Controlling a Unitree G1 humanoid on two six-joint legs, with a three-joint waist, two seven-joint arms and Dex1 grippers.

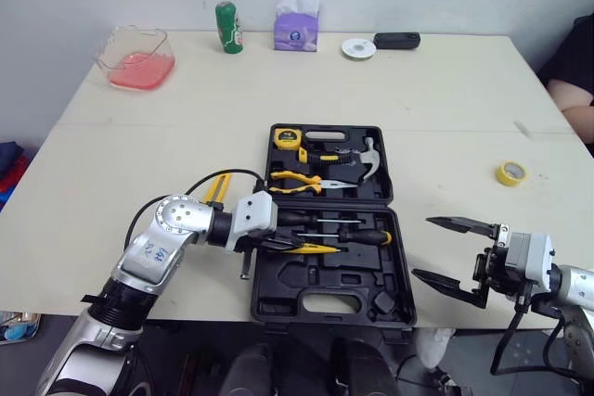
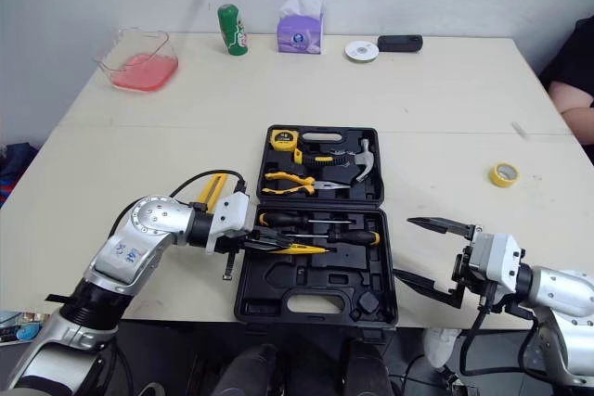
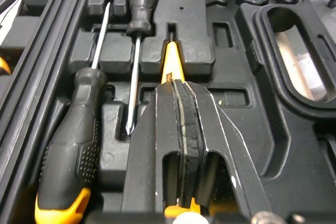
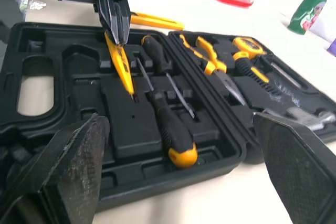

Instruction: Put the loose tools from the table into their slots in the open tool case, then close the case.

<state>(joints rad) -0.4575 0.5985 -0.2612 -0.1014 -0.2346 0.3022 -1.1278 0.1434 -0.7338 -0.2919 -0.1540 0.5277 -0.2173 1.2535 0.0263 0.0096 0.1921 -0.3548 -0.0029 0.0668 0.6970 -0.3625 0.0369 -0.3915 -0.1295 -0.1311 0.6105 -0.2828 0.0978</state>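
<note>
Pinching a slim yellow tool (image 4: 122, 64) between pressed-together fingers, the left end effector (image 1: 277, 242) hangs low over the near half of the case (image 1: 324, 128). The yellow tool juts straight out from the fingers. Its long axis runs across the case from the left edge toward the right, parallel to the two screwdrivers (image 1: 357, 236) seated just behind it. Its tip points at the case's right side and, in the left wrist view, sits at the mouth of a narrow notch in the moulded tray. Whether it is bedded there I cannot tell. By my reading, the next move is a short press down and a release, keeping that axis in line with the notch.

The right end effector (image 1: 425, 248) is spread wide and holds nothing, just off the case's right edge near the front corner.

A second loose tool (image 4: 157, 22), also yellow, lies on the surface just beside the case's left edge, its length roughly along that edge. The left arm is nearer to it. A tape roll (image 1: 510, 172) lies well to the case's right.
</note>
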